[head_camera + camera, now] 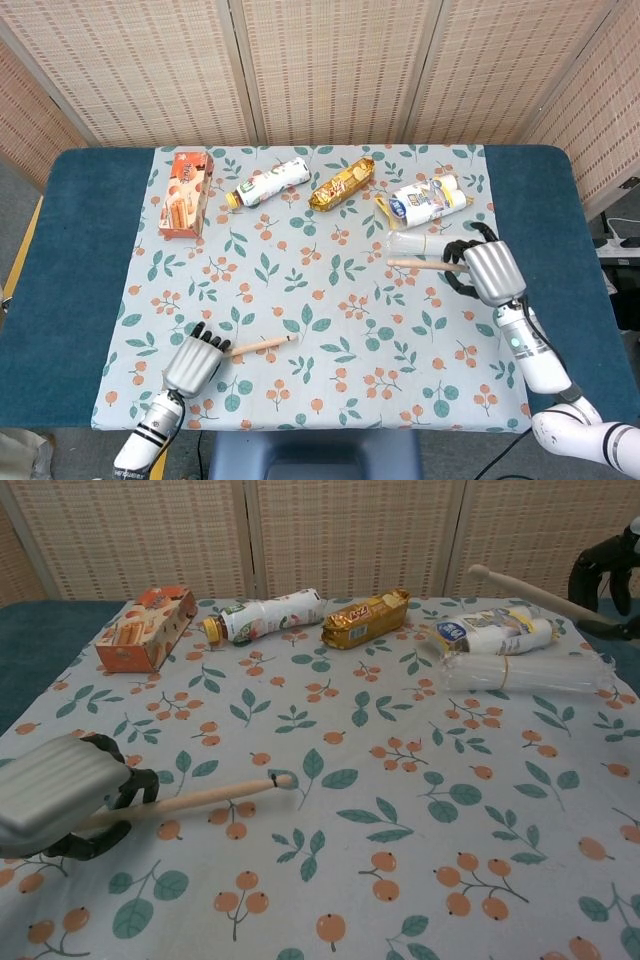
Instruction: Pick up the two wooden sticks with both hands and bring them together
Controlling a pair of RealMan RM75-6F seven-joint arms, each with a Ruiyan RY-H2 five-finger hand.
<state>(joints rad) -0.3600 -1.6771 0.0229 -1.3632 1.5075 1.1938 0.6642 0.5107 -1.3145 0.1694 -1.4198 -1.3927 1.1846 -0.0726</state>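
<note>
Both sticks were already gripped. Left hand point(60, 805) was clamped on the left stick point(205, 796), tip tilted up off the cloth point(320, 330) near the front edge. Right hand point(485, 268) was closed on the right stick point(420, 264), held above the clear tube pack point(525, 672), tip pointing inward.

Step in hand, as I read it: bring them together over mid-cloth. Advice: keep both grips firm, lift the left one clear first, level both sticks, move inward slowly, meet tip to tip. Watch the right stick over the snack packs point(425, 200).
</note>
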